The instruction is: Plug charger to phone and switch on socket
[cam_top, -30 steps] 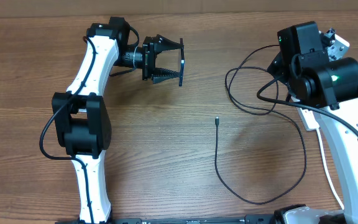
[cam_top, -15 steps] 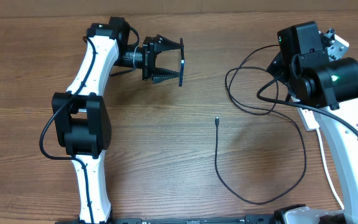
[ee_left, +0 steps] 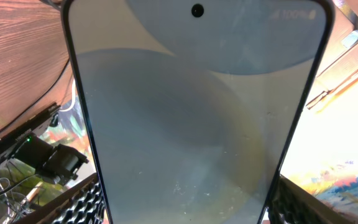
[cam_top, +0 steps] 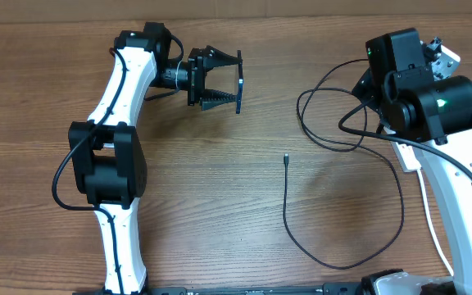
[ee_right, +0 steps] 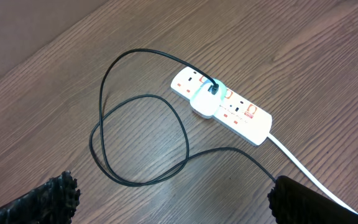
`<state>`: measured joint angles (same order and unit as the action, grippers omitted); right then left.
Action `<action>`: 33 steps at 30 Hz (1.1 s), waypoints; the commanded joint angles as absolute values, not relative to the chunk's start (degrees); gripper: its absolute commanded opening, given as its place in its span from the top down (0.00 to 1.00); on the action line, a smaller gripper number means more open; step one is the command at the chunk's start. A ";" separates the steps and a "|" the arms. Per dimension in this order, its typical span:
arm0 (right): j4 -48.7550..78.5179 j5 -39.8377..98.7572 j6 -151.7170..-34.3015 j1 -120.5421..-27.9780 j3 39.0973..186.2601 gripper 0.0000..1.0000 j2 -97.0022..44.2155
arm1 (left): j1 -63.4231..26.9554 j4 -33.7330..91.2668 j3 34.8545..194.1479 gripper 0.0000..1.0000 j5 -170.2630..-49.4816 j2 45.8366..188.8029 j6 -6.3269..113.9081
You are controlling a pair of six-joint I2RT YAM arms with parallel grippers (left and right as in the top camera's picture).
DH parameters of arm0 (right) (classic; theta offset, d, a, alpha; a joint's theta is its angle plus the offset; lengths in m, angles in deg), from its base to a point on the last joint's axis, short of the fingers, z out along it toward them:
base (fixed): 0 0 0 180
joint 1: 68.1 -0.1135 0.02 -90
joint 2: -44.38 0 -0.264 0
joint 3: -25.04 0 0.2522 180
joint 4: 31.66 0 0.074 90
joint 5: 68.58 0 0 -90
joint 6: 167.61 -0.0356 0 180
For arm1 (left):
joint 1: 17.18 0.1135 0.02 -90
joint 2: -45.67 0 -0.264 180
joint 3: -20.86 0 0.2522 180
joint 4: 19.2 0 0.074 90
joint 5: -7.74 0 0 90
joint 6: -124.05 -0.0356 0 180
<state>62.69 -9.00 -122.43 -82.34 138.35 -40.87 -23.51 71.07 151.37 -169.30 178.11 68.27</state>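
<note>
Phone [cam_top: 241,88]: held well apart from the socket [ee_right: 224,107], on the far side of the charger's loops from it. The left gripper [cam_top: 236,82] is clamped across its long edges, with fingers [ee_left: 84,200] spread wide at either side. The pale grey screen fills the left wrist view [ee_left: 197,124].

Charger [cam_top: 401,201]: a black cable plugged into the white adapter [ee_right: 205,103] seated on the socket. It makes two overlapping loops just beside the socket, then a long bend ending in the connector tip [cam_top: 286,158]. The tip lies loose on the wooden table [cam_top: 211,205] between socket and phone, touching neither.

Socket: red switches [ee_right: 250,111], on or off not readable. A white cord [ee_right: 298,159] leaves one end. From overhead it is mostly hidden under the right arm [cam_top: 433,111].

Right arm is folded above the socket. The right gripper [ee_right: 182,202] hangs over the loops near it, jaws wide apart and holding nothing.

Left arm [cam_top: 125,98] reaches out from its base with the wrist turned toward the socket. The phone shows edge-on from overhead.
</note>
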 commanded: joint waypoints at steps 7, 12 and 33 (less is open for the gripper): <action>62.58 -9.30 -122.80 -82.12 140.01 0.00 -40.65 | -23.21 71.07 153.12 0.28 -172.89 177.96 68.55; 62.52 -9.28 -122.82 -82.12 140.01 0.00 -40.65 | -23.21 71.07 153.12 0.28 -172.86 177.96 68.55; 44.62 35.37 -93.91 -96.43 140.01 0.01 -45.11 | -23.21 71.05 153.12 0.28 -172.86 177.96 68.55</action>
<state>45.54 34.08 -97.82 -93.40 138.46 -43.63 -23.51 71.07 151.37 -169.30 178.11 68.27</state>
